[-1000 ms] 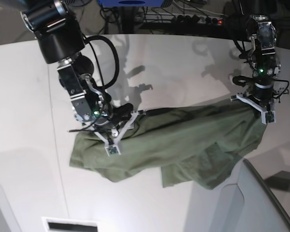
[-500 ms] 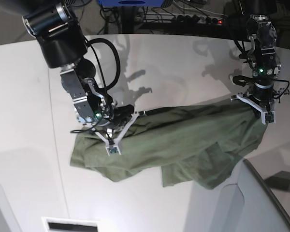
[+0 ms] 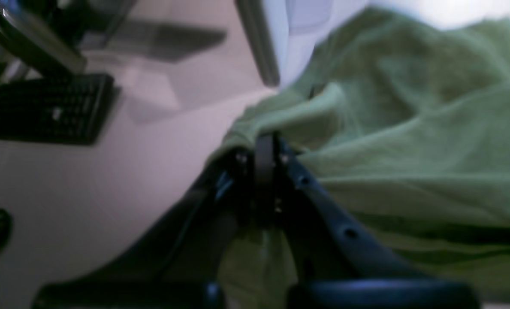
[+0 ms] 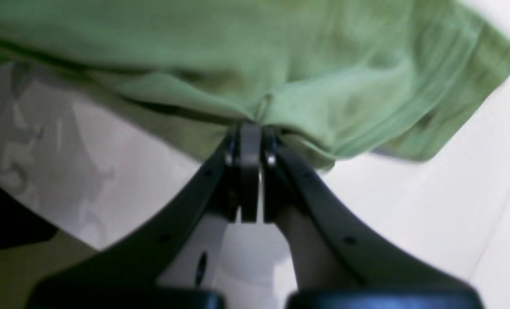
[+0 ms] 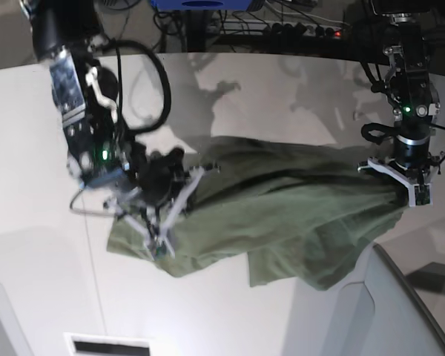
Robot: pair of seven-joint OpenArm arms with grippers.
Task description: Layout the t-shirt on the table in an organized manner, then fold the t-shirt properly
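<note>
The olive-green t-shirt (image 5: 282,215) lies crumpled across the middle of the white counter (image 5: 30,148), stretched between the two arms, with a loose lobe sagging toward the counter's near edge. The right tool (image 4: 249,141) is pinched tight on a gathered fold of the t-shirt's edge, at the end farthest from the left tool. The left tool (image 3: 265,148) is likewise clamped narrow on a bunched hem at the opposite end.

The step in hand looks like spreading the garment flat. To do it well, both tools should probably lift together, draw apart until the cloth between them is taut, then lower it evenly so the sagging lobe unrolls rather than folds under. Uneven pulling risks a slipped pinch.

No brand, label or writing can be read; both wrist views are blurred.
</note>
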